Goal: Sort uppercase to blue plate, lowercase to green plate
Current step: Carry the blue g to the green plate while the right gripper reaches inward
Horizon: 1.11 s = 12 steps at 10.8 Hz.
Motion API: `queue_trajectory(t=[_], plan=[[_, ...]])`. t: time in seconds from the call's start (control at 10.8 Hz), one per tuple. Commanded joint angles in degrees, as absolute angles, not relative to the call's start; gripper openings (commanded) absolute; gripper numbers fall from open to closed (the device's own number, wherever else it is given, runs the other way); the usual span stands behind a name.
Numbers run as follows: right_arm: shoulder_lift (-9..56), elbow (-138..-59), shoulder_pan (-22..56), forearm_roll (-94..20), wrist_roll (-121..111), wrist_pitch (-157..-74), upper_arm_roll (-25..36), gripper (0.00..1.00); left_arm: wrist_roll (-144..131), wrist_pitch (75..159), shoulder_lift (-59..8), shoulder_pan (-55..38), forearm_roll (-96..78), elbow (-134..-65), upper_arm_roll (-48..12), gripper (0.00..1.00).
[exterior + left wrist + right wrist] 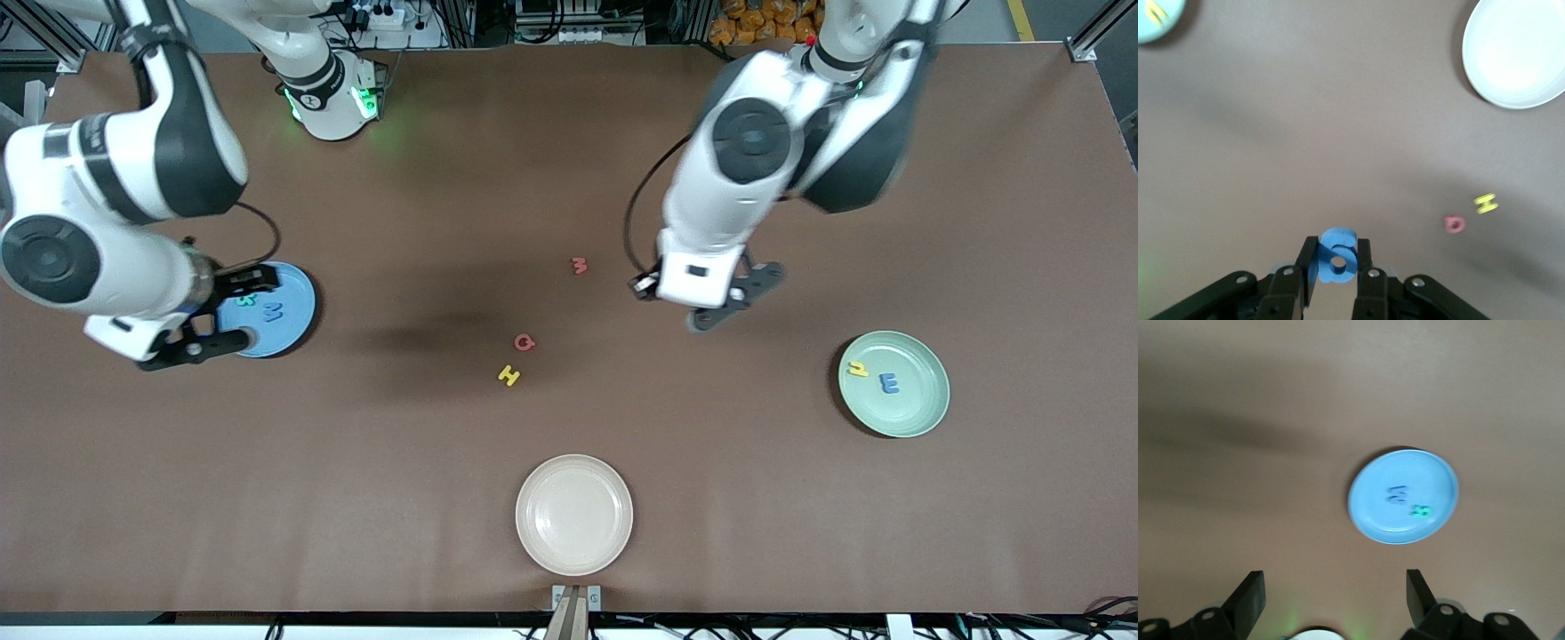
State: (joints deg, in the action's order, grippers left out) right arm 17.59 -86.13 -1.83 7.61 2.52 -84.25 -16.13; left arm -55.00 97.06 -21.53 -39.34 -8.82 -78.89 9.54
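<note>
In the front view we see the left gripper (725,307) up in the air at centre right of the frame, over bare brown table (427,498). The right gripper (206,322) hangs at the left edge of the frame, over the rim of the blue plate (298,318). On that plate lie the blue M (273,312) and the teal R (248,300). At mid-frame the small red w/m (580,265) sits uppermost, with the red Q (524,342) and the yellow H (508,375) below it, near each other. At lower right the green plate (925,411) holds the small yellow hooked letter (858,368) and the blue e-like letter (888,383). A beige plate (574,514) lies at bottom centre.

In the left wrist view we find the left gripper (1337,263) at bottom centre, clenched on the blue g (1337,255), which stands between the fingers (1306,263). The red Q (1454,224) and yellow H (1485,203) show at right, the beige plate (1511,53) at upper right, the green plate (1151,30) at the upper left corner.

In the right wrist view the right gripper (1335,597) stands released, its fingers (1250,597) wide apart at the bottom of the frame. The blue plate (1371,513) sits right of centre, carrying the blue M (1397,495) and teal R (1420,512).
</note>
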Motion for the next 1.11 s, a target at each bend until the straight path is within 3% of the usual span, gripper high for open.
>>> queue_trajectory(t=[0.0,0.56,0.74,1.02], plan=[[17.3,-85.9,-2.2,1.2,10.2,-84.3,-18.0,0.94,-38.9,94.1,-17.1,-34.2,-9.8,-83.0,9.1,0.00],[18.0,-88.1,0.3,0.9,23.1,-94.3,-22.4,0.94,-17.9,94.2,-13.9,-23.5,-9.2,-93.9,8.9,0.00],[18.2,-89.2,1.7,1.0,27.2,-97.9,-22.9,0.93,-14.0,97.8,-13.2,-21.8,-6.2,-98.9,8.4,0.00],[19.1,-93.8,3.5,1.0,34.2,-106.5,-24.5,0.94,-6.1,110.1,-12.3,-18.0,-5.3,-110.2,7.7,0.00]])
